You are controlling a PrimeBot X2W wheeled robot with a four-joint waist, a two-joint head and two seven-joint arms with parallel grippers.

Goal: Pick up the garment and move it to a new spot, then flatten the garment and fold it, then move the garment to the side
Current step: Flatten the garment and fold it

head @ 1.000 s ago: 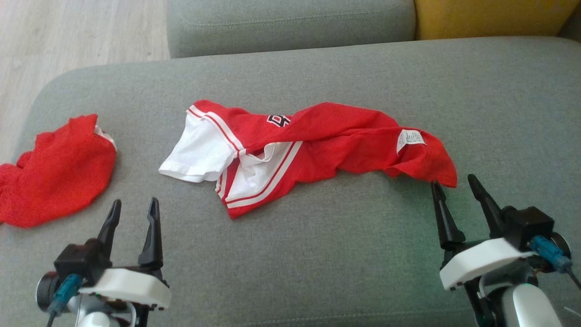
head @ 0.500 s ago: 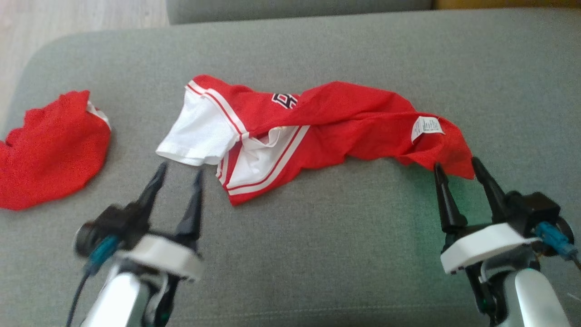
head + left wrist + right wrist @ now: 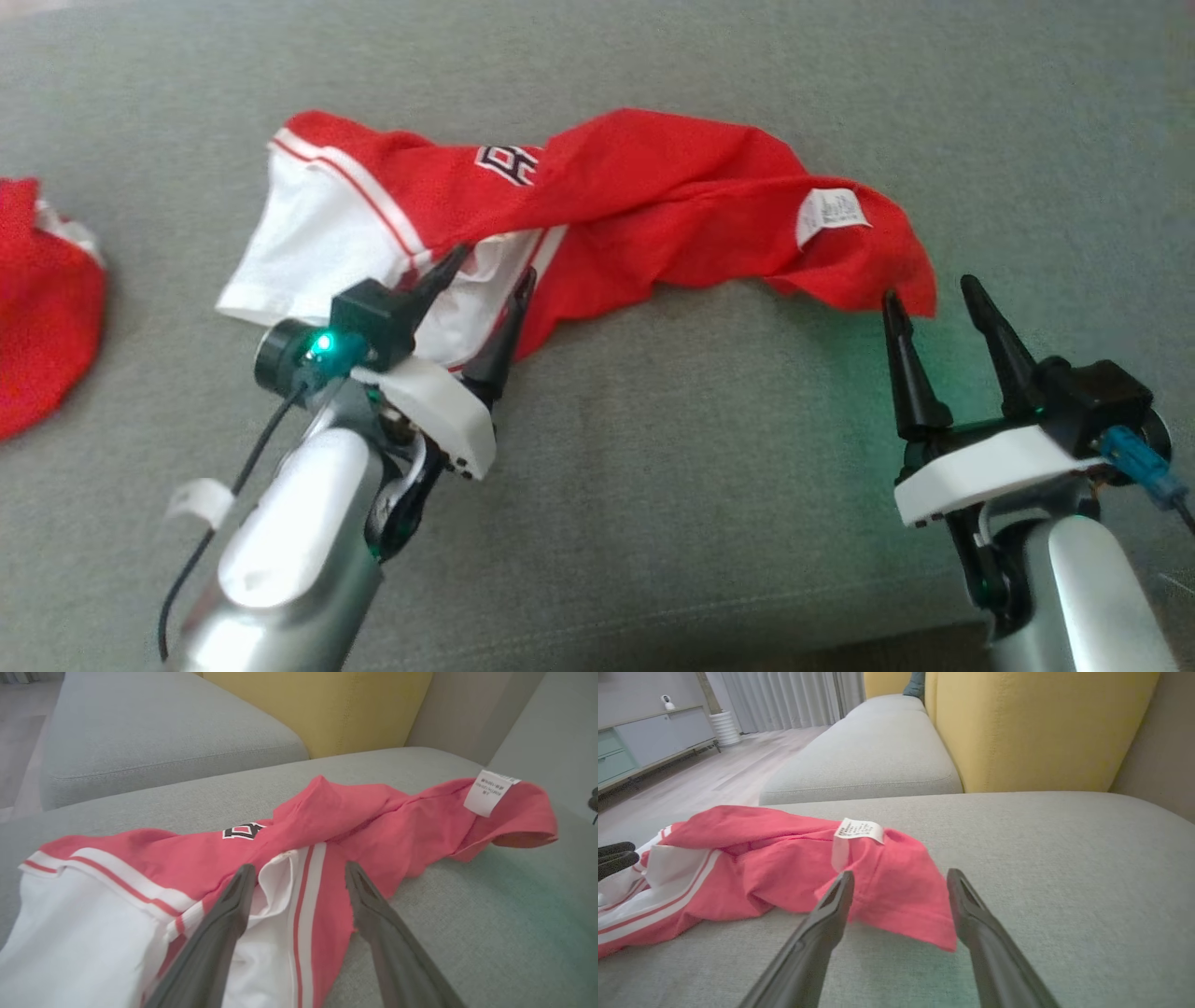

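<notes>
Left gripper (image 3: 496, 261) has moved onto the garment (image 3: 653, 205), fingers (image 3: 504, 331) wide over its white panel; right gripper (image 3: 927, 287) also wide

Living room, grey sofa (image 3: 1064, 858), yellow cushion (image 3: 1031, 723), curtains (image 3: 784, 697)

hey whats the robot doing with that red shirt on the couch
A two-armed robot is setting up to pick a crumpled red and white garment off a grey sofa cushion. Its left end effector is open, astride the white striped fold. The right end effector is open at the red corner near the label. Nothing is gripped yet. Another red cloth lies off to the left.
</notes>
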